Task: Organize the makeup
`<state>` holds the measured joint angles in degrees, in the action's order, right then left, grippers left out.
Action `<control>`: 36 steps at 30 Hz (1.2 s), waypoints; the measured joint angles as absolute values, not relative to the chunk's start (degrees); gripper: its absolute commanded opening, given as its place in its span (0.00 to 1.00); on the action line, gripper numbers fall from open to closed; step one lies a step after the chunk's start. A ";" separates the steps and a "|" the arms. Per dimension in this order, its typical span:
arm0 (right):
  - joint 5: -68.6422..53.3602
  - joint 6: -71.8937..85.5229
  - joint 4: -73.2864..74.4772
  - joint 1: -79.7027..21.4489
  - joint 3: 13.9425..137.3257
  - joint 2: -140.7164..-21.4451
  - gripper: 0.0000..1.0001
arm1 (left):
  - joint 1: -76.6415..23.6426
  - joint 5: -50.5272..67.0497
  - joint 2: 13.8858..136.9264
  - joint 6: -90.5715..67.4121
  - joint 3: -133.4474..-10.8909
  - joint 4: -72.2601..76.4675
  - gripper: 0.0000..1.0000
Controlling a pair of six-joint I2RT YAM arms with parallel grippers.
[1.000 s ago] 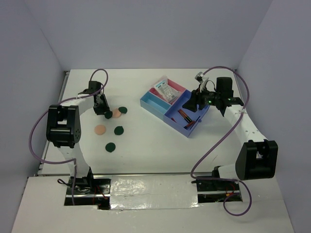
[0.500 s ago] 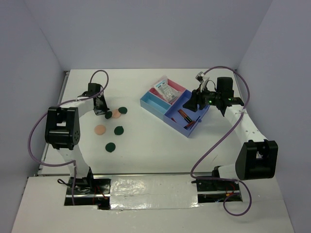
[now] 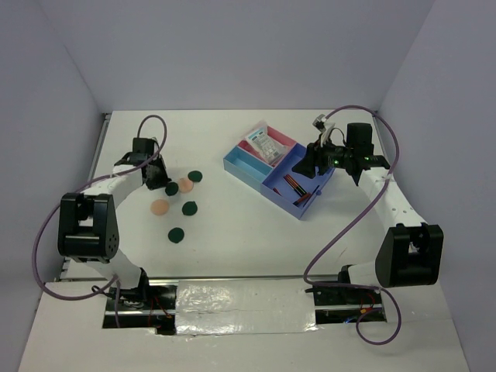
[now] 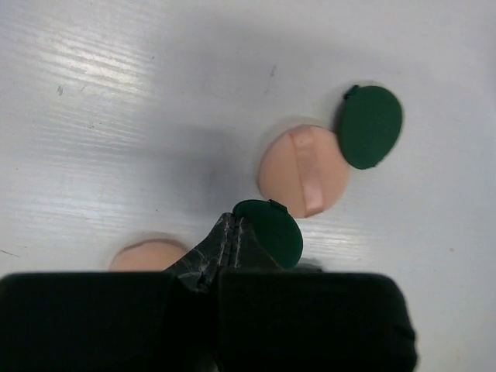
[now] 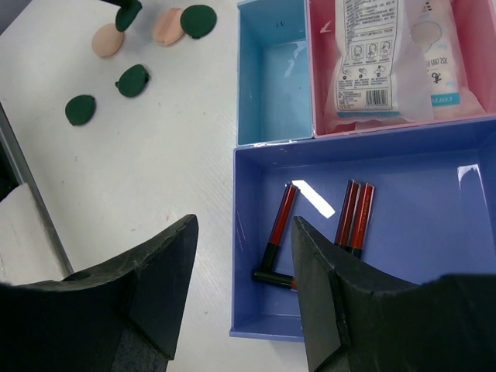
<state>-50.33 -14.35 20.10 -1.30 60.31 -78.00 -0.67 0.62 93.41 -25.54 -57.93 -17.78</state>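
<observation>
If you go by the left wrist view, the left gripper has its fingers squeezed right together, pinching a dark green disc by its edge. That held disc sits just beside a peach disc lying flat on the white table. There's another green disc touching the peach one on its far side, and it looks like it overlaps the rim a bit. A second peach disc peeks out from behind the gripper body, mostly hidden.

From the top camera you can also spot a loose green disc and a last green disc closer to the arm bases. They're apart from each other and from the cluster by the gripper.

Over on the other side, the right gripper is partly open, hanging over the near corner of the blue tray. Three long red-and-black sticks lie in the tray's big blue compartment — one on its own at a slant, two side by side and touching. A shorter stick lies crosswise at the black end of the lone one. The white packets with blue print are in the pink compartment, one partly over the other. The light-blue compartment is right next to it.
</observation>
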 measured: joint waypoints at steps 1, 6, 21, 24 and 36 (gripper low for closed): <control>-50.37 -14.37 20.10 -1.28 60.31 -78.00 0.59 | -0.67 1.13 92.27 -25.56 -57.93 -17.76 0.00; -50.39 -14.35 20.10 -1.23 60.31 -78.00 0.59 | -0.84 6.70 88.44 -25.82 -57.95 -16.80 0.00; -50.41 -14.37 19.68 -1.23 58.39 -76.44 0.59 | -19.31 18.48 99.61 -32.32 -74.81 -4.10 0.00; -50.41 -14.37 19.64 -1.23 57.98 -76.18 0.60 | -20.95 18.06 105.19 -33.34 -80.71 -3.05 0.00; -50.41 -14.39 19.57 -1.23 57.95 -76.18 0.60 | -24.80 11.49 116.29 -32.93 -90.72 -8.34 0.10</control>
